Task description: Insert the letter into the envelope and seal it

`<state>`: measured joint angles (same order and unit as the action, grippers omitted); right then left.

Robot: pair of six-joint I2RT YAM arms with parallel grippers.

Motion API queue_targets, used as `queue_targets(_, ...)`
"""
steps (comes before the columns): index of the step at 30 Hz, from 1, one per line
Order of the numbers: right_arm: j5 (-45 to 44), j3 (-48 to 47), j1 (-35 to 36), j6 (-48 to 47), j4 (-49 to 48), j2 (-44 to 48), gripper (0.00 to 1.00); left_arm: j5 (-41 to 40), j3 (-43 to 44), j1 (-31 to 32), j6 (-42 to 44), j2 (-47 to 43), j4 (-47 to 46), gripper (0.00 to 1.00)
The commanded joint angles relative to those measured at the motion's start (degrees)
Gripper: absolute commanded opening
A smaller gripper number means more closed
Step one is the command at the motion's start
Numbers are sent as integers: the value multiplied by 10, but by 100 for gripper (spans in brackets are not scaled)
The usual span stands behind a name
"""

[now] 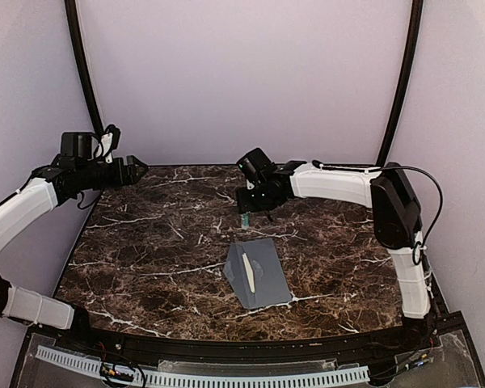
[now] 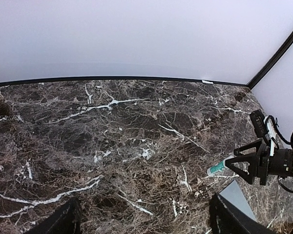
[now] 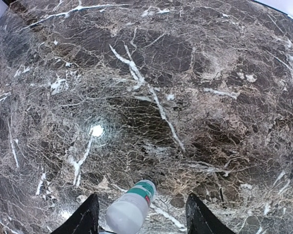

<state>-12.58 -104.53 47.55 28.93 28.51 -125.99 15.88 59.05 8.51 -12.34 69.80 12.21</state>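
Closest to us from above is a white strip with little slots [image 1: 226, 378] along the near edge of the dark marble counter [image 1: 145, 242]. In the middle of the counter lies the grey envelope [image 1: 263, 275]. The letter [image 1: 246, 273] shows only as a thin cream strip on the envelope's left part. We cannot tell if it is tucked in. The left end effector [image 1: 137, 168] hangs high at the far left, well apart from the envelope. The right end effector [image 1: 246, 212] points down just behind the envelope, over a small white bottle [image 1: 245, 219] with a green band.

From the left wrist, its two fingers [image 2: 63, 219] stand wide apart with nothing between them.

From the right wrist, the fingers [image 3: 85, 217] are apart too. The bottle sits between them, with a gap on each side.
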Motion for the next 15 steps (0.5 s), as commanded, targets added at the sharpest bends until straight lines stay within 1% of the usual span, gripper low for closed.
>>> queue_targets(1,2,-28,-7,-8,-4,-8,54,7,-3,-1,7,5,2,89)
queue_targets(4,27,-22,-7,-9,-17,-11,49,6,-4,-1,7,5,2,89)
queue_targets(15,40,-20,-6,-9,-23,-17,50,14,-4,-1,3,9,1,89)
